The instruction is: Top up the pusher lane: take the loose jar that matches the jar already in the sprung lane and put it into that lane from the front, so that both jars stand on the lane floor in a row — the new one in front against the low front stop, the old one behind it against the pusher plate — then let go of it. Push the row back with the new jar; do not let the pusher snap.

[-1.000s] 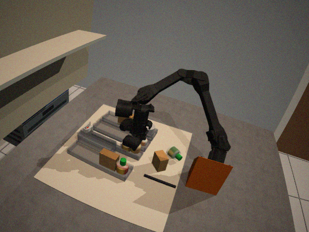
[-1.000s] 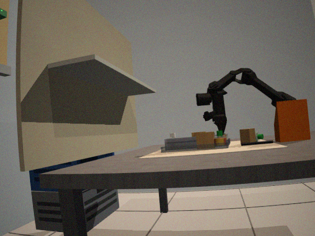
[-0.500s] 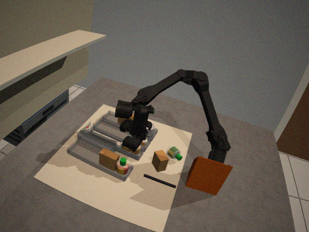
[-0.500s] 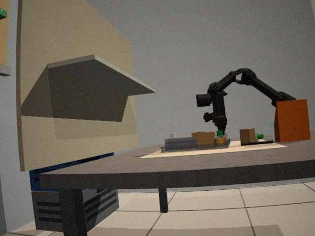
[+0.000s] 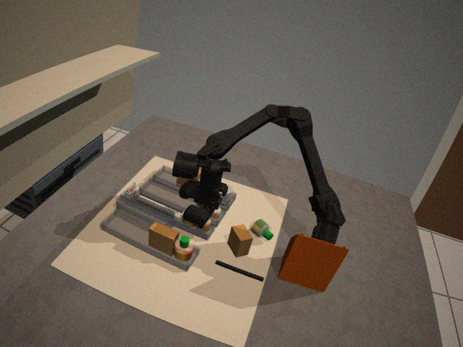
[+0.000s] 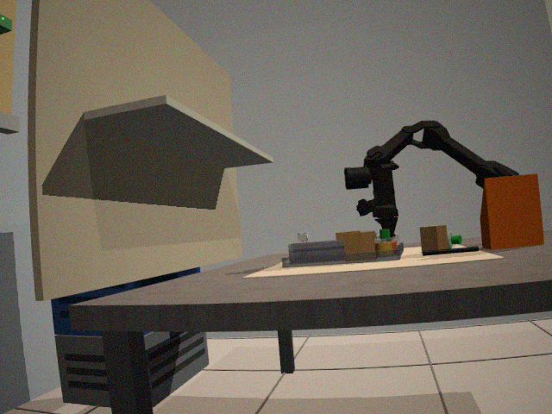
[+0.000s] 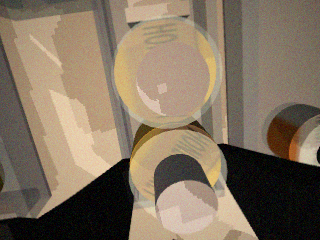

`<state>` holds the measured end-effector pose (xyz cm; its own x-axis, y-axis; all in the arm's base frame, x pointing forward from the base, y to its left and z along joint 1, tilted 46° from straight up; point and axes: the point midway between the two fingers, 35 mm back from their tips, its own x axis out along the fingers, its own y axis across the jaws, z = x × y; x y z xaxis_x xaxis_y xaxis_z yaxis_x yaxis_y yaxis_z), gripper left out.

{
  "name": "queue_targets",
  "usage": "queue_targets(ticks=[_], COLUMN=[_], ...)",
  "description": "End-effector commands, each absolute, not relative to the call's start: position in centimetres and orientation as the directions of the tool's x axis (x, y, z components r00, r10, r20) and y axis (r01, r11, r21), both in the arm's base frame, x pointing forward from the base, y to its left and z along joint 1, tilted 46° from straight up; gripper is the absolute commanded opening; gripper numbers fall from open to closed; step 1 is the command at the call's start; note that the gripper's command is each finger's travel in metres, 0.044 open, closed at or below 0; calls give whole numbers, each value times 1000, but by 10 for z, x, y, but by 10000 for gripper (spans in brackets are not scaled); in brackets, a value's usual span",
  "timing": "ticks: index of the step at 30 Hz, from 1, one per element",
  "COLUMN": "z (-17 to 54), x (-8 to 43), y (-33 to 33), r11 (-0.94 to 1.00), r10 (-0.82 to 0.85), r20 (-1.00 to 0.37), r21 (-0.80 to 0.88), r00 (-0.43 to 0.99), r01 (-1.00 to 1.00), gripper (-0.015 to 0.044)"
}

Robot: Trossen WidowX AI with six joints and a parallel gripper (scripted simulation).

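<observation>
My gripper [image 5: 207, 213] [image 6: 389, 232] [image 7: 173, 159] is shut on a yellow jar [image 5: 204, 225] [image 7: 142, 172] with a dark-sided, pale-topped cap, at the front end of the sprung lane. The old jar [image 7: 120, 75], also yellow with a pale cap, is directly behind it. Their rims overlap in the wrist view. The pale pusher plate [image 5: 179, 215] [image 7: 157, 12] shows behind the old jar. The low front stop [image 5: 207, 235] is just ahead of the held jar. Whether the held jar touches the lane floor is hidden. In the exterior view a green-capped jar [image 6: 385, 246] covers the jars.
The green-capped jar [image 5: 183, 249] and a brown box [image 5: 163, 238] stand in the near lane. An orange-brown jar [image 5: 215, 212] [image 7: 290, 132] is in the lane beyond. Outside are a lying green jar [image 5: 260, 227], a box [image 5: 240, 240], a black rod [image 5: 239, 270] and an orange block [image 5: 313, 262].
</observation>
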<state>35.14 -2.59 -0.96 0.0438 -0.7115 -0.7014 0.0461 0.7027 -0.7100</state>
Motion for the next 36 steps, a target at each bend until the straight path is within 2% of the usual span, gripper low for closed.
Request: queue_targets(ticks=[1,36], z=[-9,-9], x=[355,350], y=[-30,-30], r11=[697,697], r10=[-717,-717], r20=[-695,-695], r21=[-714,-714], r00=[53,53], r01=[60,60], gripper=[0,0])
